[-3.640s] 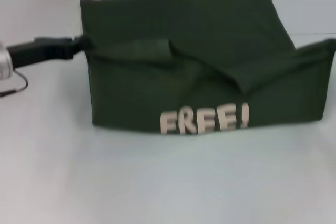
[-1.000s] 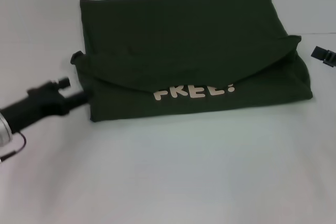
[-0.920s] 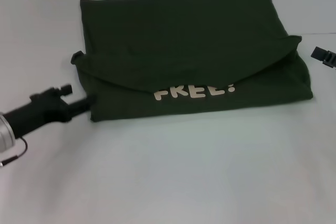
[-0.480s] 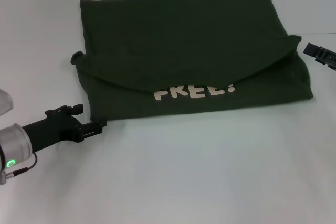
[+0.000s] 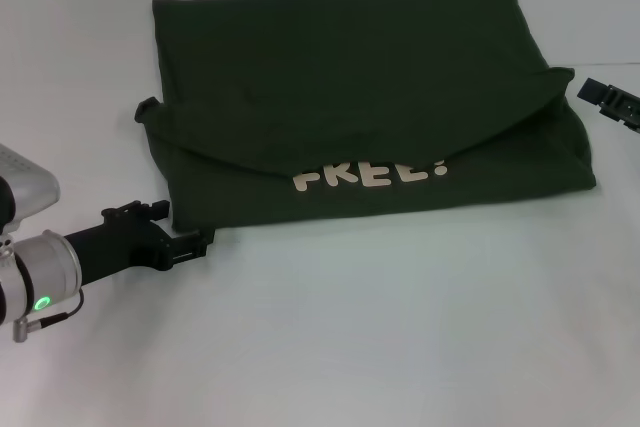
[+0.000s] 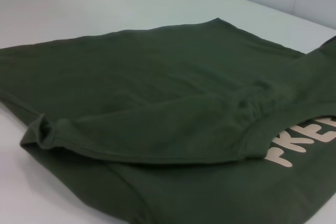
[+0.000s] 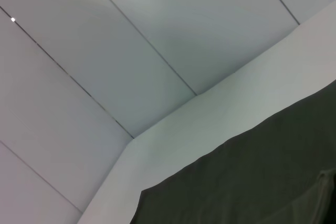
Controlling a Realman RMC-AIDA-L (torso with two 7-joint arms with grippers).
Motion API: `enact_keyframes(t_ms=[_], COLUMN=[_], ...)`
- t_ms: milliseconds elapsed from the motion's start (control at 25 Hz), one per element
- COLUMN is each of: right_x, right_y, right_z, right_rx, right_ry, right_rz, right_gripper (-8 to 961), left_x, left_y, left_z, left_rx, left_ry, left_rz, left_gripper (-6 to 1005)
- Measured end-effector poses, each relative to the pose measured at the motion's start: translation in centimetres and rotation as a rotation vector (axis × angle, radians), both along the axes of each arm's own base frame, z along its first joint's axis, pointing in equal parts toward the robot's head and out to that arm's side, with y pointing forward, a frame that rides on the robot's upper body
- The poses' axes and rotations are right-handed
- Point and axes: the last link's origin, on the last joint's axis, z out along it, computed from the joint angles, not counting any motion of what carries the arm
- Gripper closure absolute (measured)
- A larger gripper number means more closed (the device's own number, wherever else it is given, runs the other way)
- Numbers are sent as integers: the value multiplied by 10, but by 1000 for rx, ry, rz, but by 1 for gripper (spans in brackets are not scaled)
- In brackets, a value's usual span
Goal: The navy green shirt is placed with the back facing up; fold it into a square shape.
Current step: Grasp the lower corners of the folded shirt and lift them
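Right now the big dark olive-green shirt of soft knit cloth lies flat on the plain white table in front of me. It is folded into a wide shape, not a neat square. One flap of cloth lies over the part nearer to me, and its edge makes a long curve across the shirt. Just under that curve I can see pale block letters, but the flap hides their tops. A small lump of cloth sticks out at the shirt's left edge, where the flap starts.

My left gripper is down low over the table, right by the near left corner of the shirt. Its black tips point at that corner and are very close to it. I cannot tell if they touch the cloth. My left fingers are apart. A little green light glows on the silver part of that arm.

My right gripper peeks in at the right side, just beside the shirt's right edge. It holds nothing that I can see, and I cannot tell if it is open or closed.
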Motion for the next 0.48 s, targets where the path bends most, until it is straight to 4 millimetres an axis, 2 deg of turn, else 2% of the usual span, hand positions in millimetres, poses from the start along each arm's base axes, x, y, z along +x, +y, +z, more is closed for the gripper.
enact_keyframes(t_ms=[480], right_x=[2], right_y=[-2], right_z=[0], right_rx=[9], right_ry=[5], right_rz=[-10], right_gripper=[175], left_x=[6], left_y=[1], left_z=[-6], left_rx=[-31], left_ry=[19], left_rz=[-24], left_gripper=[172])
